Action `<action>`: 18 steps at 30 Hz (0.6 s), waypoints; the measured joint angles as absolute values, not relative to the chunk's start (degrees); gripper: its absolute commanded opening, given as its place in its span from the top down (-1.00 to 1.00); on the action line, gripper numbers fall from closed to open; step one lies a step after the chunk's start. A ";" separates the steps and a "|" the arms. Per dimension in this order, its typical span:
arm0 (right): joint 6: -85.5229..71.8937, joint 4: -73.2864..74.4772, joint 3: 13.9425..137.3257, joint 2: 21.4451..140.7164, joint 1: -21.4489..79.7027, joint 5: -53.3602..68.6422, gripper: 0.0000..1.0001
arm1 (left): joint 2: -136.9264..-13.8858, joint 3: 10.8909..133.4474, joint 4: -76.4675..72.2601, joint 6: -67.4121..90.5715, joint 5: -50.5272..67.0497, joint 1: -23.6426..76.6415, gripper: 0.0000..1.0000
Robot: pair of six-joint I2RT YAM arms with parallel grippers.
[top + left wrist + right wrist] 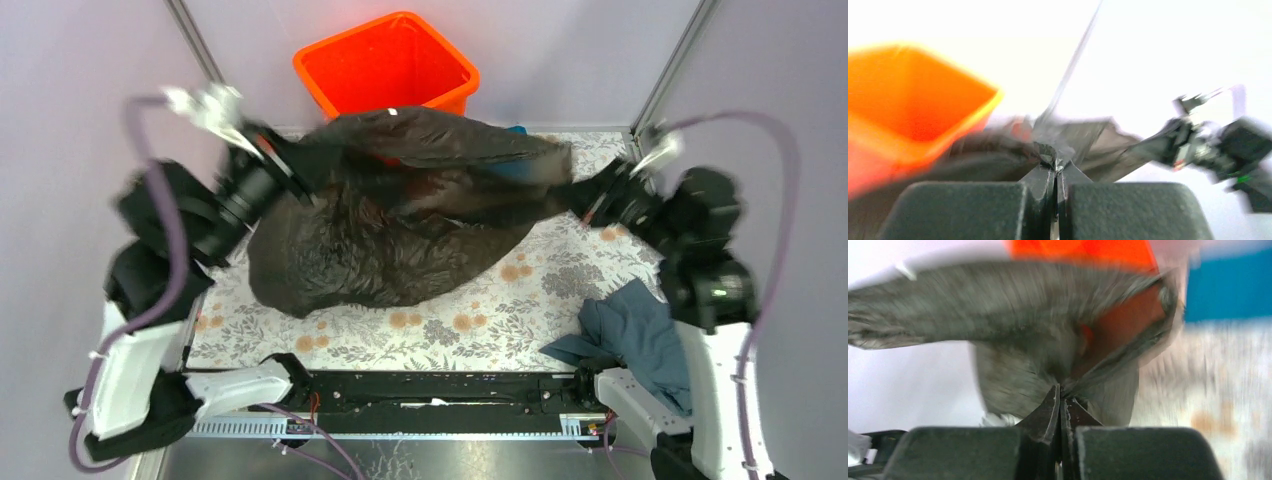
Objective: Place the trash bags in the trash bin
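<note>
"So, where was the black trash bag [370, 255]?"
"Just in front of the orange trash bin [385, 60], top edge across its near wall, bulk sagging in the air above the table [520, 300]."
"And the 2 grippers?"
"Left gripper [292, 168] and right gripper [588, 198], front-left and front-right of the bin, each had jaws pressed together, pinching the film."

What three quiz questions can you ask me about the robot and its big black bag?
1. True or false: the trash bag is already inside the trash bin.
2. How many grippers pinch the bag? A) none B) one C) two
3. Fill the gap: the grey-blue cloth lies beside the ___ arm.

Key:
1. False; it is outside the bin.
2. C; the left gripper and the right gripper are both shut on it.
3. Right.
</note>
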State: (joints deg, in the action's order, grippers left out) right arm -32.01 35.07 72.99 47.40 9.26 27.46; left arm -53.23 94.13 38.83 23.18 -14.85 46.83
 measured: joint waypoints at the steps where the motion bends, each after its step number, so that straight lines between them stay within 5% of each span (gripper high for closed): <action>1: -30.98 35.29 81.84 49.91 9.26 27.20 1.00 | -57.56 103.26 38.06 22.76 -11.55 46.83 1.00; 4: -28.77 32.88 105.56 56.21 9.26 26.37 1.00 | -69.78 131.41 30.28 22.87 -1.28 46.81 1.00; 6: -27.79 29.54 117.40 57.54 9.26 25.96 1.00 | -71.61 138.45 23.46 23.09 2.85 46.81 1.00; 12: -26.30 24.43 116.55 48.51 9.28 25.52 1.00 | -56.60 119.50 7.81 21.98 0.86 46.81 1.00; 18: -26.33 25.39 104.75 48.27 9.30 25.63 1.00 | -55.37 112.29 6.02 20.80 -4.86 46.81 1.00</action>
